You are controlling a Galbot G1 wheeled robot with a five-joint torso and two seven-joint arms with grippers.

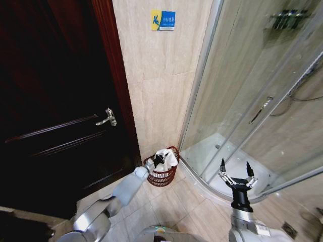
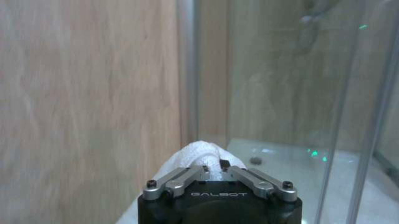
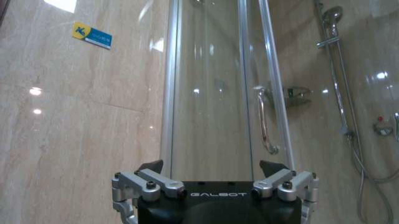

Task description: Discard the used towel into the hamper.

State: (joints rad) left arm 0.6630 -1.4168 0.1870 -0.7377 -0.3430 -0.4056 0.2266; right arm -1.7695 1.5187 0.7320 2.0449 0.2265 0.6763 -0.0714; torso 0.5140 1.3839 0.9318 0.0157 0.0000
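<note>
Hamper (image 1: 162, 177) is sitting on floor at wall foot, betw. dark door (image 1: 55, 116) at its 9 o'clock and glass shower enclosure (image 1: 252, 101) at its 3 o'clock. White towel (image 1: 167, 157) is hanging from left hand over hamper's opening. Left hand (image 1: 158, 161) is reaching in over the rim, fingers (image 2: 187, 178) clamping on towel (image 2: 201, 154). Right hand (image 1: 236, 175) is hanging idle w/ fingers spread wide, well apart at hamper's 3 o'clock, facing shower glass.
</note>
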